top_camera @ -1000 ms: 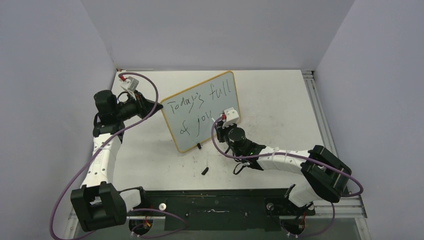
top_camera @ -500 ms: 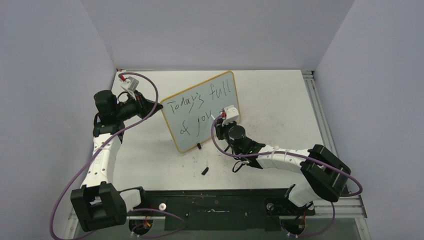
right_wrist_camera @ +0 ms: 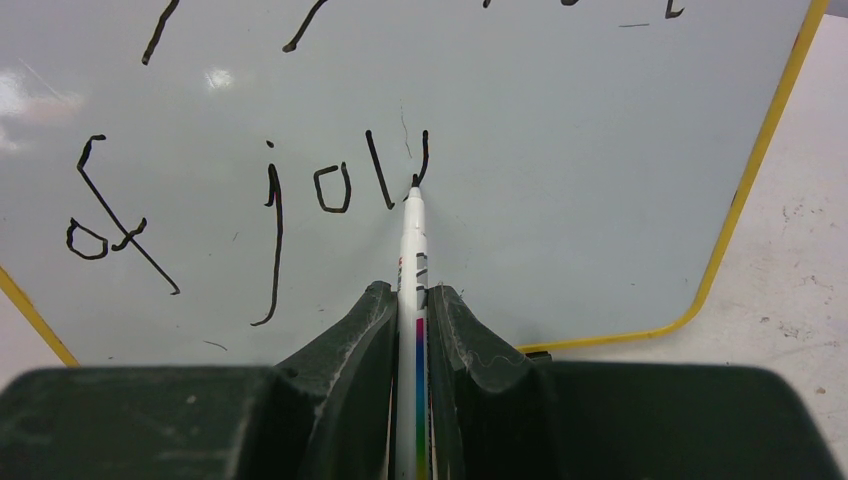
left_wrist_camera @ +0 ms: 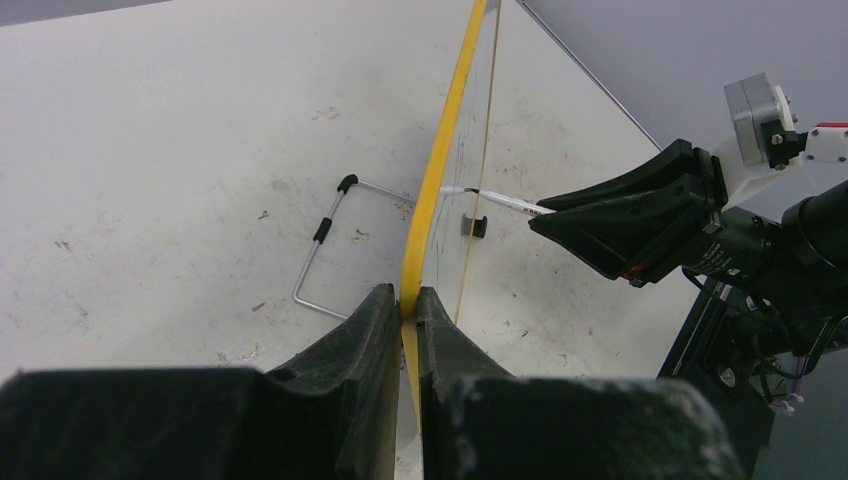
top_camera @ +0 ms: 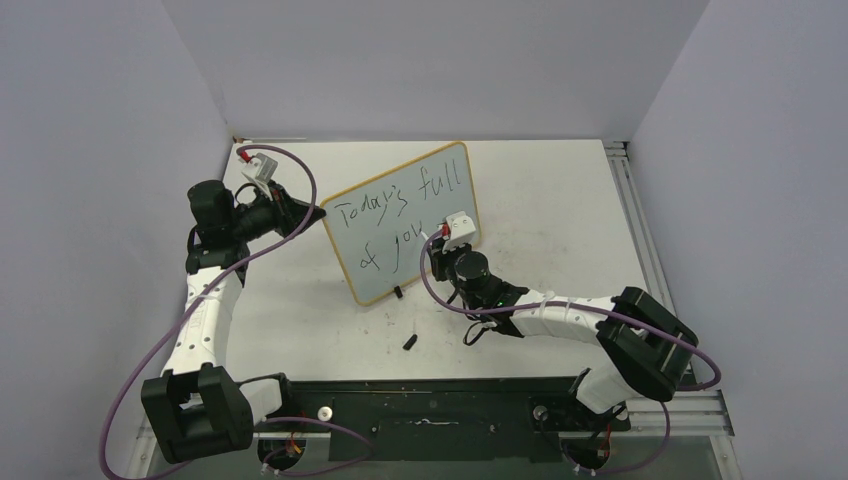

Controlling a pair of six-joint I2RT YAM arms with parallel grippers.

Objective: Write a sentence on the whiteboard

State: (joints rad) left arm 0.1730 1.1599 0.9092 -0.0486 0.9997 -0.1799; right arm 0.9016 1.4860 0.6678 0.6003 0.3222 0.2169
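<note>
A small black piece lies on the scuffed, matt white table just ahead of the arms' bases. Beyond it the right gripper, its matt black fingers clenched on a slim white marker with a coloured stripe, presses the black tip to the whiteboard. The board, a glossy pale grey rectangle in a thin yellow frame with rounded corners, stands tilted near the table's middle, turned at an angle to the arms. Its sentence, thin black slanted handwriting, reads "Today's full" above "of jo" and two strokes of a last letter. The left gripper pinches the frame at the board's left corner. A bent wire stand rests on the table behind the board.
</note>
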